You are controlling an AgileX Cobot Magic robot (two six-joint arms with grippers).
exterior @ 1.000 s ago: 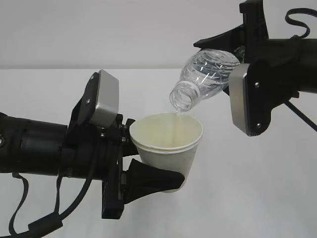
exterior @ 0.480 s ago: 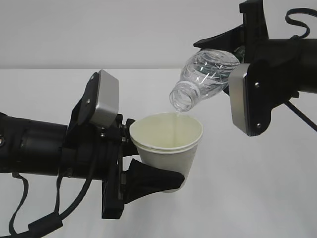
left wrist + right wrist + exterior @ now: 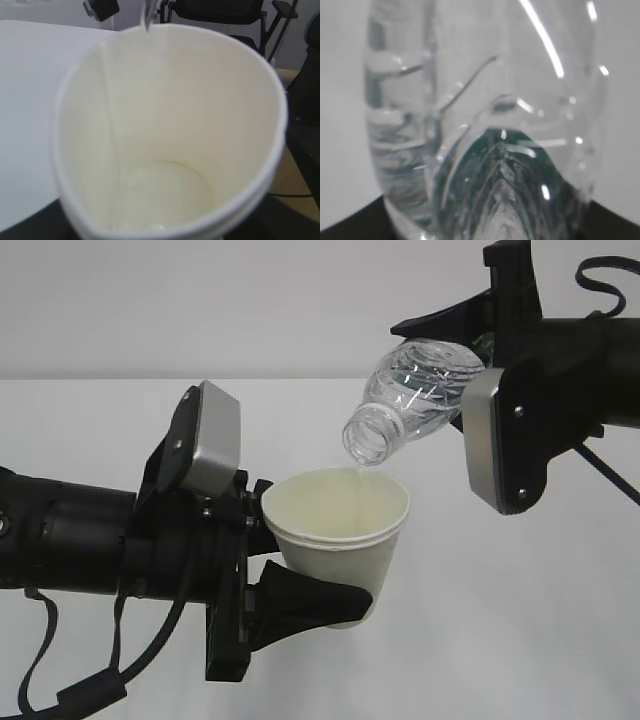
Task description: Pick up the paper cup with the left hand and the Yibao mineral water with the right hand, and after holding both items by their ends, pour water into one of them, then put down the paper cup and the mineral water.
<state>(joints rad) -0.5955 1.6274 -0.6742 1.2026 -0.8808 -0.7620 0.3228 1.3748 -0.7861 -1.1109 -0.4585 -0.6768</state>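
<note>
Left hand (image 3: 300, 570) clamped on paper cup (image 3: 338, 530), 1 black finger (image 3: 310, 602) seen low on the cup wall; cup upright, clear of the white table (image 3: 520, 620). Right hand (image 3: 500, 350) clamped on rear end of Yibao mineral water (image 3: 415, 400), bottle tilted neck-down toward the left. Uncapped mouth just above the cup's far rim, not touching. Thin stream of water (image 3: 356, 472) seen from mouth into cup. In left wrist view, shallow pool at cup bottom; black chair (image 3: 220, 12) behind.
</note>
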